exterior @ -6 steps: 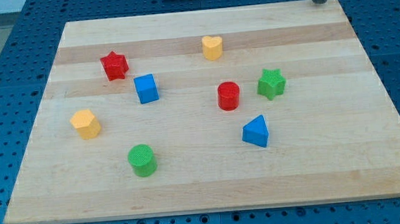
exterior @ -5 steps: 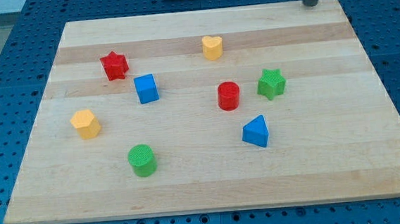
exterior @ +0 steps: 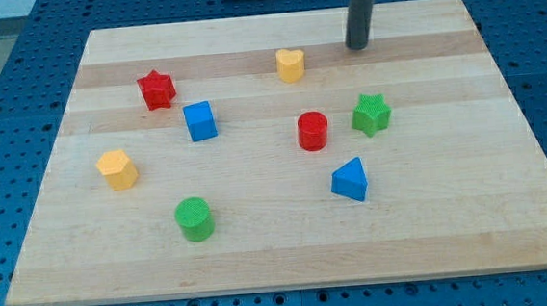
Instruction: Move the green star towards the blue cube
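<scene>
The green star (exterior: 371, 113) lies on the wooden board (exterior: 289, 239) at the view's right of centre, close to the right of a red cylinder (exterior: 313, 131). The blue cube (exterior: 200, 120) lies left of centre. The red cylinder sits between the star and the cube. My tip (exterior: 357, 47) is on the board near the view's top, above the green star and well apart from it, to the right of the yellow heart (exterior: 289, 64).
A red star (exterior: 156, 89) lies up-left of the blue cube. A yellow hexagon-like block (exterior: 117, 169) sits at the left, a green cylinder (exterior: 194, 219) at bottom left, a blue triangle (exterior: 350, 179) below the green star.
My tip has moved from the board's top right corner leftward and downward onto the board, nearer the yellow heart. No block has moved.
</scene>
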